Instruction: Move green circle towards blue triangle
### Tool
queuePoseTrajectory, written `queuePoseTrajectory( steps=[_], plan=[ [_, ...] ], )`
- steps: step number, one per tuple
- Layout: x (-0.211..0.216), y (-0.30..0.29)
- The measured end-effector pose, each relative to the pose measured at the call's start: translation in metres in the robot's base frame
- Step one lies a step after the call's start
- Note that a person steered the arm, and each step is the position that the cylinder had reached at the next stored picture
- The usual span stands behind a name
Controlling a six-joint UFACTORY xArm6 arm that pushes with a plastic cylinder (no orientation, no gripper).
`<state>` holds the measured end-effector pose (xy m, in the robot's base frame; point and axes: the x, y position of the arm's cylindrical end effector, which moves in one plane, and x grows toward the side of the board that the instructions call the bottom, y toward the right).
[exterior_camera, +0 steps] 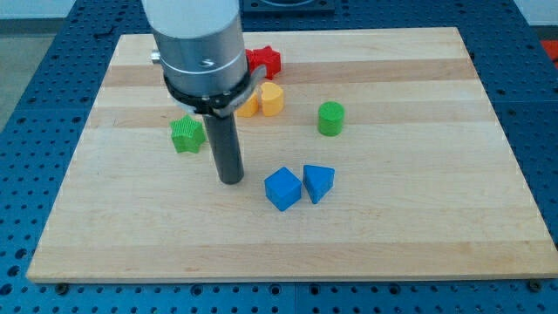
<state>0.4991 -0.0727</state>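
Note:
The green circle, a short upright cylinder, stands right of the board's middle. The blue triangle lies below it and slightly left, very close to a blue cube on its left side. My tip rests on the board left of the blue cube, well to the left of and below the green circle, touching no block.
A green star-shaped block lies left of the rod. A yellow heart-shaped block, an orange block and a red star-shaped block cluster near the top, partly behind the arm. The wooden board sits on a blue perforated table.

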Motion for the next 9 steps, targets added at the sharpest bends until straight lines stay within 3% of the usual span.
queuePoseTrajectory(
  steps=[4,6,9],
  plan=[
    [0.002,0.052],
    [-0.043,0.025],
    [-0.055,0.131]
  ],
)
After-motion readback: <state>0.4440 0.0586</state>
